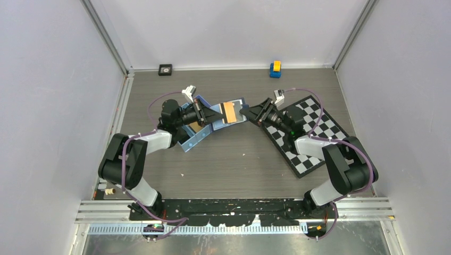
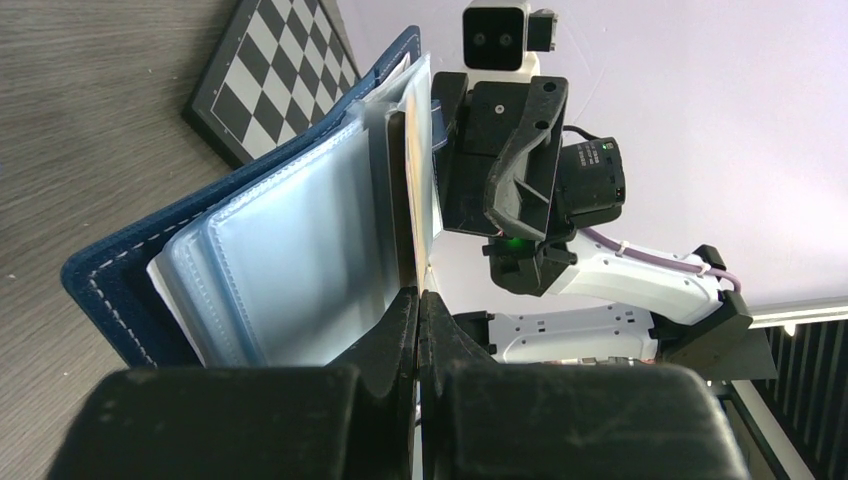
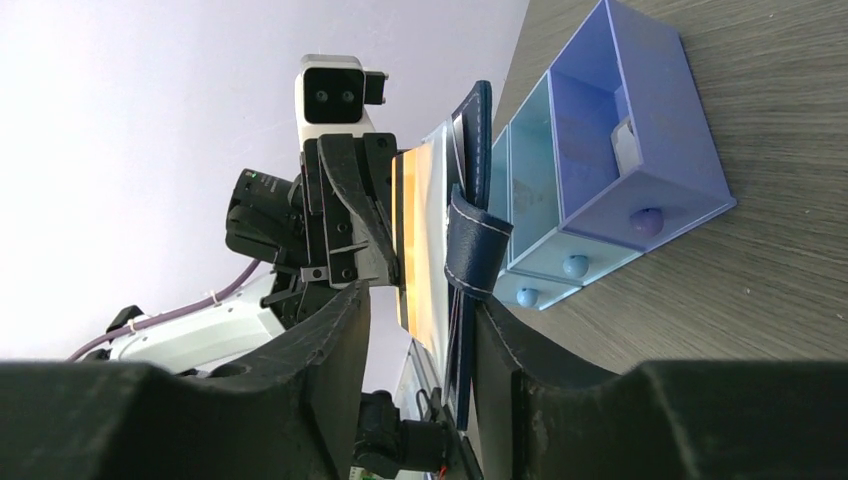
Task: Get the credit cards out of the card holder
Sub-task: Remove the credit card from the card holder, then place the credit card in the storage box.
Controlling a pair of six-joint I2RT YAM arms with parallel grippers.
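Open navy card holder (image 2: 105, 285) (pale-blue inside)

- Up close, the card holder (image 2: 110, 290): navy grained leather look, pale stitching, glossy clear plastic sleeves inside.
- And the credit card (image 3: 418, 250): smooth orange plastic, slight sheen.
- Below, the worktop (image 1: 239, 164): matt grey wood grain.

Both arms reached from the near edge toward the middle of the table, elbows bent outward and forearms angled inward, so the grippers met almost tip to tip. The left gripper (image 1: 217, 113) pointed right, its jaws pressed together on the cards in the holder (image 2: 110, 270). The right gripper (image 1: 246, 111) pointed left with its jaws standing apart, one finger (image 3: 340, 320) on each side of the holder's edge. Both wrists were rolled onto their sides.
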